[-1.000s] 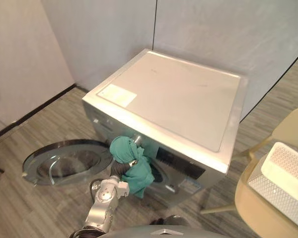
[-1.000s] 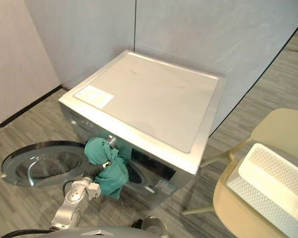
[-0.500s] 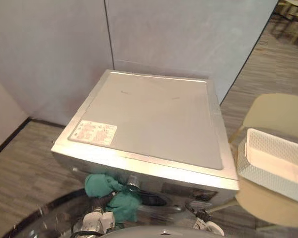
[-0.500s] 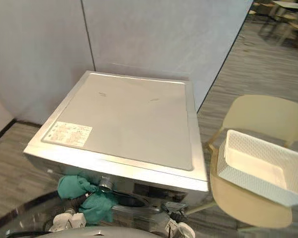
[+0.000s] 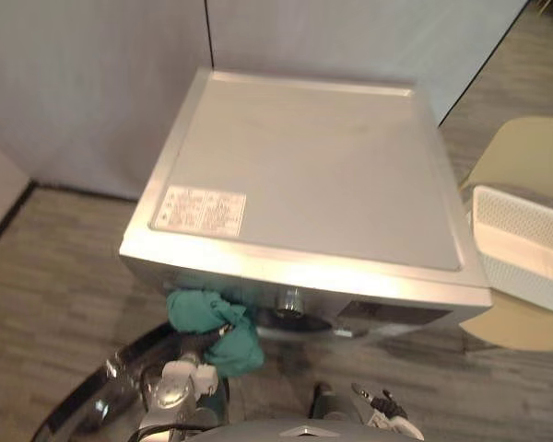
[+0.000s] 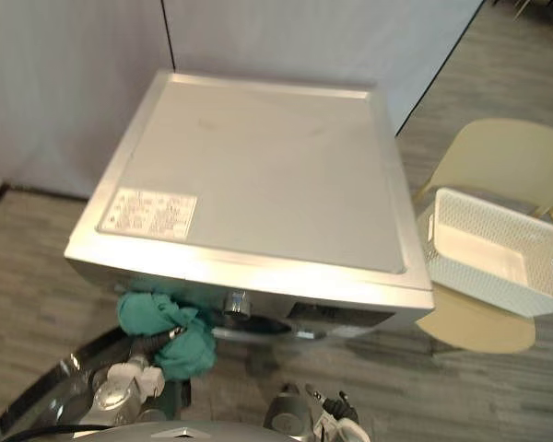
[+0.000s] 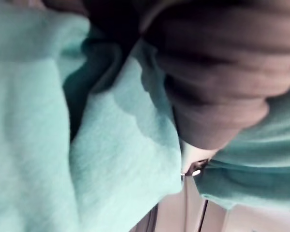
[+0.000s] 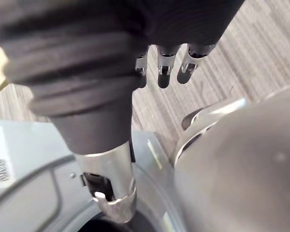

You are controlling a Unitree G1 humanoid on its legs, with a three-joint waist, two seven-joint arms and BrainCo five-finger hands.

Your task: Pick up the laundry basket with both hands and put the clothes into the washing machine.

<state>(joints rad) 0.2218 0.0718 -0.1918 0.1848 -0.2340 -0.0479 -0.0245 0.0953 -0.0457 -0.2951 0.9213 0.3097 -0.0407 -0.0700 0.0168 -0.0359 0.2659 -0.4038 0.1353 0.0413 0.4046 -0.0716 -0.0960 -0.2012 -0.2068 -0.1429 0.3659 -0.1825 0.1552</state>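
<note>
**Asker:** What is in the basket?

**Me:** The basket sits on the seat of the chair, just off the right side of the washer. I see its bare white bottom and perforated walls. Its far right end is cut off in the left eye view.

**Asker:** And the washer?

**Me:** Its door hangs open at the lower left, partly cut off. The drum mouth is mostly hidden under the front edge of the washer's top, so I cannot say what lies inside. A label lies at the front left corner of the top.

**Asker:** Where is the clothing?

**Me:** A green cloth is bunched against the washer's front, below the front edge and just left of the knob. Whether any of it is past the drum mouth, I cannot tell.

**Asker:** Is your left hand clamped on it?

**Me:** My left hand is buried in the cloth. Its wrist view shows the dark cover with green folds all around it. That hand is clenched on the cloth.

**Asker:** And the right?

**Me:** My right hand hangs over the floor with straight, relaxed fingers and the thumb apart. It grasps nothing and is well apart from the basket.
</note>
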